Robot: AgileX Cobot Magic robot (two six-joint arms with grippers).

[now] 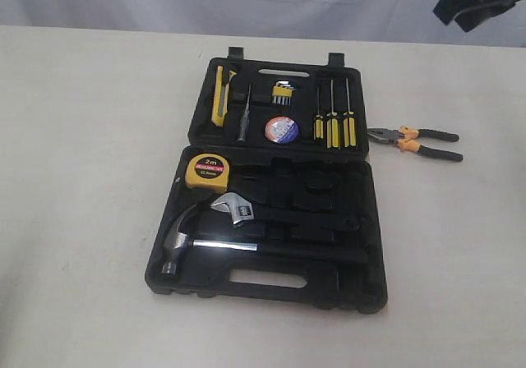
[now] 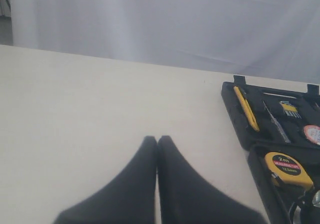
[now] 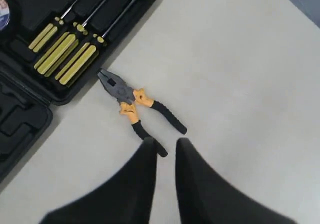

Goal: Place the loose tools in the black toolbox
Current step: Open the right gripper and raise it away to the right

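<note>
The black toolbox point(image 1: 366, 220) lies open in the middle of the table. In its recesses sit the yellow tape measure point(image 1: 208, 171), the yellow-black utility knife point(image 1: 220, 97) and the small tape roll point(image 1: 281, 129). The pliers point(image 1: 415, 143) with black-orange handles lie loose on the table just right of the lid. My right gripper point(image 3: 165, 141) hovers over the pliers point(image 3: 135, 104), near the handle ends, open by a narrow gap with nothing between the fingers. My left gripper point(image 2: 157, 140) is shut and empty over bare table, left of the toolbox point(image 2: 235, 119).
Three yellow-handled screwdrivers point(image 1: 333, 126), hex keys point(image 1: 283, 94), a claw hammer point(image 1: 185, 241) and an adjustable wrench point(image 1: 246, 209) also sit in the case. A dark part of an arm point(image 1: 481, 2) hangs at the upper right. A white backdrop stands behind the table.
</note>
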